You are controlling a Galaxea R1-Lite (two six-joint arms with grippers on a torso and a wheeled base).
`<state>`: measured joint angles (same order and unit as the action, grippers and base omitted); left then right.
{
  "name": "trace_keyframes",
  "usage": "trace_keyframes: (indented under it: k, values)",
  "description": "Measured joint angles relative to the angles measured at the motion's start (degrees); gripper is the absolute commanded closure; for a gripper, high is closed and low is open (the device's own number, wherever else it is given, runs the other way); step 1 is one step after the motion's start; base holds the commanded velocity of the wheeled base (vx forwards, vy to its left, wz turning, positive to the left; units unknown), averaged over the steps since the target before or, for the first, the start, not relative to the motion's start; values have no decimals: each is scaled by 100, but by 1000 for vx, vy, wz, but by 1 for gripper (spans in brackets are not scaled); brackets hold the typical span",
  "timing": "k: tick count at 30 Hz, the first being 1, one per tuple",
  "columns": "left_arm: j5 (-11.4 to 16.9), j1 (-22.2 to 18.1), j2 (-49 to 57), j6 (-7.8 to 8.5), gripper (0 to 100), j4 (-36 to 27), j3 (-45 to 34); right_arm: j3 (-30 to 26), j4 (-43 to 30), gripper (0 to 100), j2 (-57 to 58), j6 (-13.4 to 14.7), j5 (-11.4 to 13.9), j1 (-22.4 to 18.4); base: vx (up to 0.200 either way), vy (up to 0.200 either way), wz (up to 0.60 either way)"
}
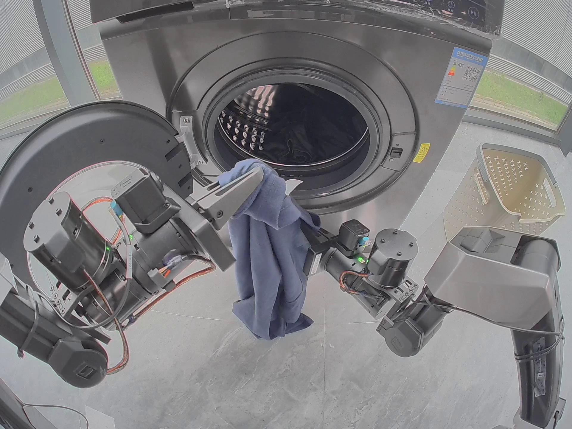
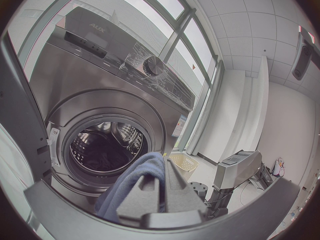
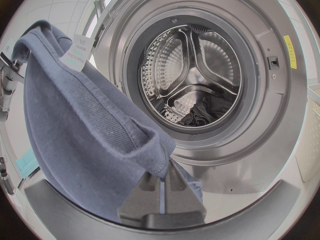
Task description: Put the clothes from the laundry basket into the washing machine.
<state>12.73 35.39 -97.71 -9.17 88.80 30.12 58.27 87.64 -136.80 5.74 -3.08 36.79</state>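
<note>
A blue garment [image 1: 271,251] hangs in front of the washing machine [image 1: 333,49], held up by both arms just below the open drum mouth [image 1: 292,129]. My left gripper [image 1: 257,177] is shut on its upper edge [image 2: 143,170]. My right gripper [image 1: 307,233] is shut on another fold of the same cloth [image 3: 100,127], lower and to the right. A white size tag [image 3: 77,52] shows on the garment. Dark clothes [image 3: 203,112] lie inside the drum. The cream laundry basket [image 1: 512,189] stands on the floor at the right, with nothing visible inside.
The round washer door [image 1: 77,150] stands swung open to the left, close behind my left arm. Grey tiled floor [image 1: 298,376] lies open below the hanging garment. Windows flank the machine.
</note>
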Motion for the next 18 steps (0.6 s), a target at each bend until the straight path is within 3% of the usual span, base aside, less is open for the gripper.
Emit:
trace_keyframes:
  k: [18]
  values:
    - [-39,-166,-77,-68,100,-6,85,-2216,46,100,1542,74,-82,-146,0,0,0]
